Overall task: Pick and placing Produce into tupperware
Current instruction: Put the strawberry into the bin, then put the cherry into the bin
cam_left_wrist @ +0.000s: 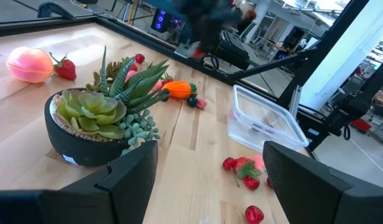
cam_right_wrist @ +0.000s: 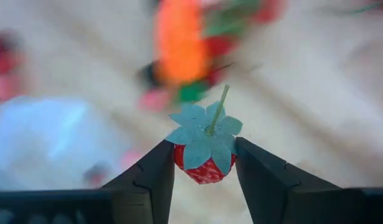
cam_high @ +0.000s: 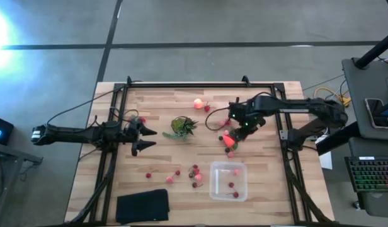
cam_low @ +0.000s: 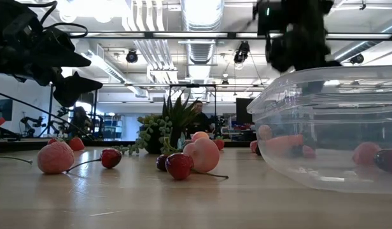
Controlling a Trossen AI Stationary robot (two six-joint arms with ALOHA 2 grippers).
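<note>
- Right gripper [cam_right_wrist: 204, 171]: raised over the table's middle-right, fingers clamped on one small red strawberry [cam_right_wrist: 203, 155] with a green leafy cap and stem.
- Left gripper [cam_high: 143, 139]: at table's left, fingers spread wide, holding nothing.
- Clear square plastic tupperware box [cam_high: 228, 181]: near the front edge, holding three small red and pink pieces.
- One orange-red carrot-shaped piece [cam_high: 228, 140] lies below the right gripper; one peach-pink round piece [cam_high: 198, 104] sits near the back.
- One potted green succulent [cam_high: 182, 127] at centre; one flat black pad [cam_high: 143, 206] at front-left.

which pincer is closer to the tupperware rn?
Right. The right pincer, shut on a strawberry, hangs just beyond the tupperware, toward the table's far side. The left pincer waits open across the table, by the potted succulent.
</note>
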